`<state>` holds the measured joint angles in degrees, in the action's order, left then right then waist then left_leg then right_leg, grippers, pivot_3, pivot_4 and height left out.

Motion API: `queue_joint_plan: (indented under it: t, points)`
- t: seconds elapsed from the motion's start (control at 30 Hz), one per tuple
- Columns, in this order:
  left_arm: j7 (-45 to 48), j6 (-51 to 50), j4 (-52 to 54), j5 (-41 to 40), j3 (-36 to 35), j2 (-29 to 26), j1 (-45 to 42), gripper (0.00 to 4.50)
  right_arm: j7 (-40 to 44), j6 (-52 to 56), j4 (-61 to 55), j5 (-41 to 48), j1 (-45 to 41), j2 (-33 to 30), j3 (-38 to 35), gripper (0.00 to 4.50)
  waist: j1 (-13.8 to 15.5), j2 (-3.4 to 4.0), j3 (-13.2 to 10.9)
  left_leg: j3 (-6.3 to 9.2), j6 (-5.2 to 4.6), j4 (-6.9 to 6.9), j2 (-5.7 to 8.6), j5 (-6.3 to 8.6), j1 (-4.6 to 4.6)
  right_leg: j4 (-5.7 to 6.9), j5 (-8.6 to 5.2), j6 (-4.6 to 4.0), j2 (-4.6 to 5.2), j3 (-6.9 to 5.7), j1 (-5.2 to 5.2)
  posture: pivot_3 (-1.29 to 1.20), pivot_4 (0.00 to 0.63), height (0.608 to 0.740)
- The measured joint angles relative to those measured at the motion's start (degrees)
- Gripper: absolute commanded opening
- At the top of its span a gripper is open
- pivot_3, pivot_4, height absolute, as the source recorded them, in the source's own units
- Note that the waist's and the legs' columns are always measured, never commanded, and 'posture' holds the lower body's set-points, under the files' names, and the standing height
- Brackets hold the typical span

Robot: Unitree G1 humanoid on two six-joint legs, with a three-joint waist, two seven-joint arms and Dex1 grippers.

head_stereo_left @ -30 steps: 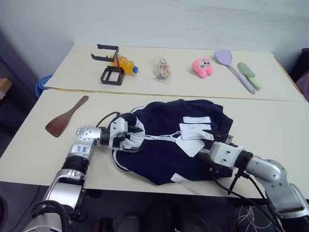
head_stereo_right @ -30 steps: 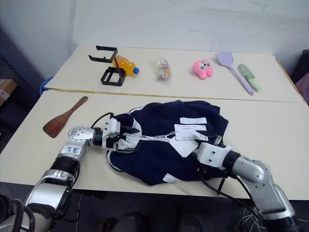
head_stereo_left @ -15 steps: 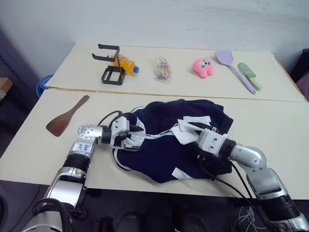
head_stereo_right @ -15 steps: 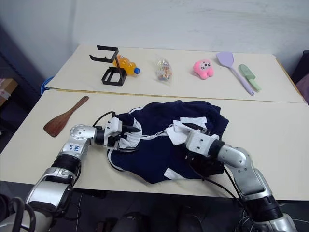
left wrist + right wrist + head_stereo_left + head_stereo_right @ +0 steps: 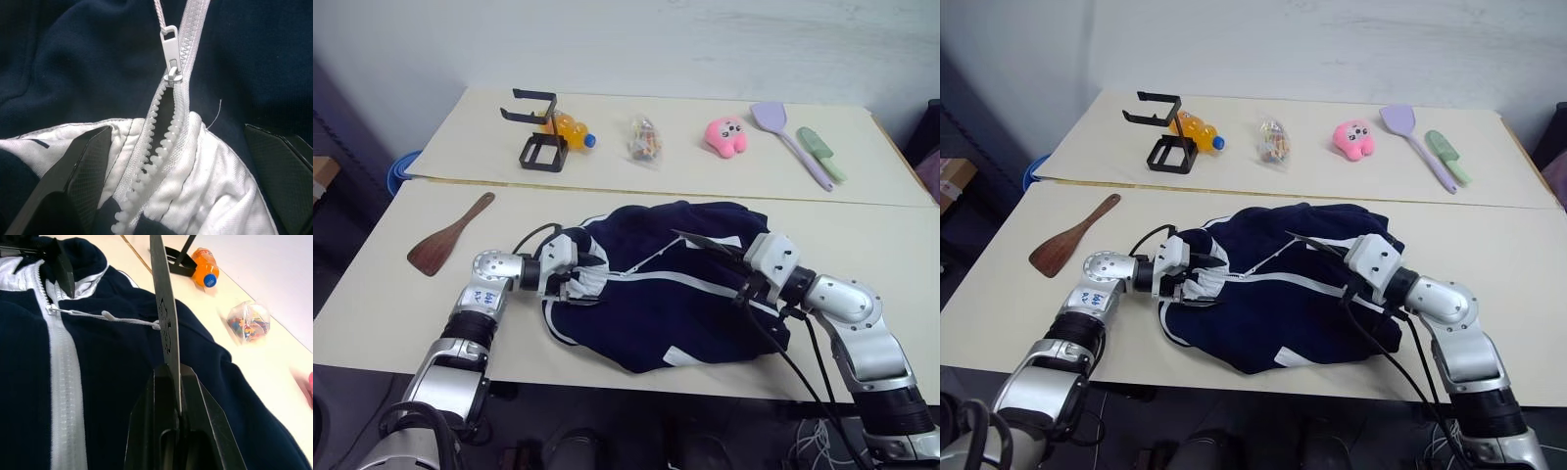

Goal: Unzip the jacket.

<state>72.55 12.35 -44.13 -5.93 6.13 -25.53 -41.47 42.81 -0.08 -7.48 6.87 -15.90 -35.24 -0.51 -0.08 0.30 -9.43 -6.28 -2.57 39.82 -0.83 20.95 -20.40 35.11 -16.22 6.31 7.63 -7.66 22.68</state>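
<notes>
my right tool [image 5: 705, 245] has just snapped closed on a thin, flat hang tag [image 5: 164, 308] and lifted up and forward; a second ago its fingers were wide and lower, over the white tags lying on the cloth. the white string [image 5: 105, 316] from that tag runs to the zipper pull [image 5: 169, 46] and now looks nearly taut, so i judge that drawing the tag away should drag the slider down the teeth. the two white patches on the cloth still show, one at the far side by the tag and one near the hem.

my left tool [image 5: 576, 279] has not moved: its black fingers [image 5: 85, 161] stay spread wide either side of the collar, pressing on the white lining, not pinching it. that steadies the top end while the other arm pulls.

the jacket [image 5: 646, 304] lies crumpled in the middle of the near tabletop [image 5: 372, 313], collar toward my left arm. it is soft navy knit, matte and loosely folded, with a white tape stripe down the front. the zipper [image 5: 161, 127] has chunky white plastic teeth, parted only for a short stretch at the collar; the slider sits just below that, so nearly the whole run is still shut. the lining is a smoother woven white.
</notes>
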Motion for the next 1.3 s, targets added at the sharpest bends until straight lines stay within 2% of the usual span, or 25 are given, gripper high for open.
queue_joint_plan:
  t: [0.13, 0.23, 0.37, 0.7, 0.93, 1.13, 1.23, 1.3]
  points:
    - [-0.5, -0.4, 0.7, 0.0, 0.2, 0.0, 0.2, 4.50, -3.2, -6.2, 1.3, -7.9, -0.4, -2.3, 0.3, 0.01, 0.1, 0.01, 0.0, 0.02, 0.00, 0.00, 0.04, 0.00, -0.03, -0.02, 0.00, 0.00, 0.03, -0.03, 0.01, 0.00, 0.150, 0.740]
    - [-1.3, -0.7, 1.1, 0.1, 0.5, 0.0, 0.2, 4.50, -8.4, -10.5, 2.4, -14.2, -0.7, -3.9, -0.1, 0.01, 0.1, 0.01, 0.0, 0.02, 0.00, 0.00, 0.04, 0.00, -0.03, -0.01, 0.00, 0.00, 0.03, -0.03, 0.01, 0.00, 0.150, 0.740]
    - [-2.0, -1.1, 1.6, 0.1, 0.7, 0.1, 0.4, 4.50, -14.1, -11.3, 3.7, -18.1, -0.1, -6.4, -5.0, 0.01, 0.2, 0.01, 0.0, 0.03, -0.01, 0.00, 0.04, 0.00, -0.04, -0.03, 0.00, 0.00, 0.03, -0.02, 0.00, 0.00, 0.150, 0.740]
    - [-3.7, -1.9, 3.0, 0.1, 1.2, 0.1, 1.2, 4.50, -15.7, -12.6, 9.5, -17.8, 7.6, -12.8, -14.3, 0.01, 0.2, 0.02, 0.0, 0.06, -0.02, 0.00, 0.04, -0.01, 0.00, -0.11, 0.00, 0.00, 0.03, -0.01, -0.12, 0.00, 0.150, 0.740]
    - [-4.5, 0.5, 3.2, 0.2, 1.7, -0.6, 2.1, 4.50, -19.4, -17.3, 22.3, -17.8, 13.7, -17.4, -22.4, 0.01, -0.1, 0.06, 0.0, 0.05, 0.00, -0.17, 0.01, -0.02, 0.19, -0.36, 0.00, 0.00, 0.06, 0.12, -0.27, 0.00, 0.150, 0.740]
    - [-5.0, 2.8, 3.2, 0.2, 2.2, -1.7, 2.8, 4.50, -22.9, -21.2, 32.5, -17.9, 14.7, -19.0, -23.0, 0.01, -0.3, 0.24, 0.1, -0.01, 0.06, -0.25, -0.03, -0.05, 0.26, -0.46, 0.00, 0.00, 0.16, 0.31, -0.25, 0.00, 0.150, 0.740]
    - [-5.2, 3.3, 3.2, 0.2, 2.3, -1.8, 2.9, 4.50, -23.4, -21.5, 34.2, -17.4, 14.6, -19.1, -23.0, 0.01, -0.3, 0.30, 0.1, -0.01, 0.07, -0.25, -0.04, -0.05, 0.27, -0.46, 0.00, -0.01, 0.17, 0.40, -0.25, 0.00, 0.150, 0.740]
    - [-5.0, 3.1, 3.7, 0.1, 2.1, -1.8, 3.1, 4.50, -21.8, -20.6, 33.4, -13.8, 14.4, -18.3, -23.2, 0.01, -0.4, 0.31, 0.1, -0.01, 0.07, -0.26, -0.06, -0.05, 0.27, -0.49, 0.00, -0.01, 0.18, 0.45, -0.25, 0.00, 0.150, 0.740]
